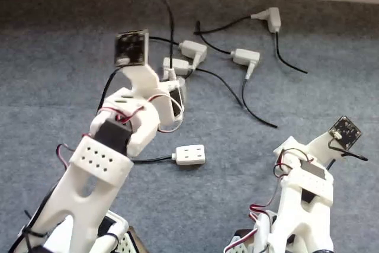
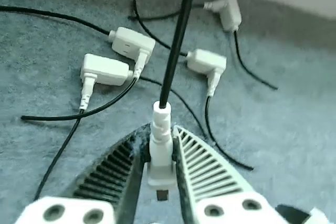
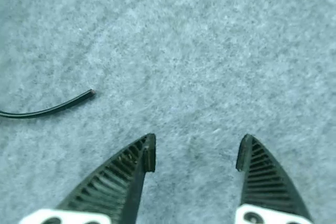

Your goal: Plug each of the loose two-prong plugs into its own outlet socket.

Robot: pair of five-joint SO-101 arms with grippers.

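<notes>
- Left tool (image 2: 160,136): pinched on a white plug (image 2: 160,153); black cord (image 2: 176,40) rising from the plug's top.
- Right tool (image 3: 195,153): spread wide above bare grey bench (image 3: 210,51); loose cord end (image 3: 58,107) lying near.
- Socket block (image 1: 190,154): flat on bench, beside the left arm.
- First connector (image 2: 132,43) and second connector (image 2: 105,69): just beside each other, beyond the held plug.
- Third connector (image 2: 206,60) and far connector (image 2: 228,13): farther off, apart.

The fuzzy carpeted tabletop (image 1: 59,39) was mottled grey-blue. The moulded plastic plugs (image 2: 207,60) were white, their rubber cords (image 2: 178,35) black. The left tool (image 2: 159,132) and the right tool (image 3: 195,153) had black ribbed fingers (image 3: 126,171).
</notes>
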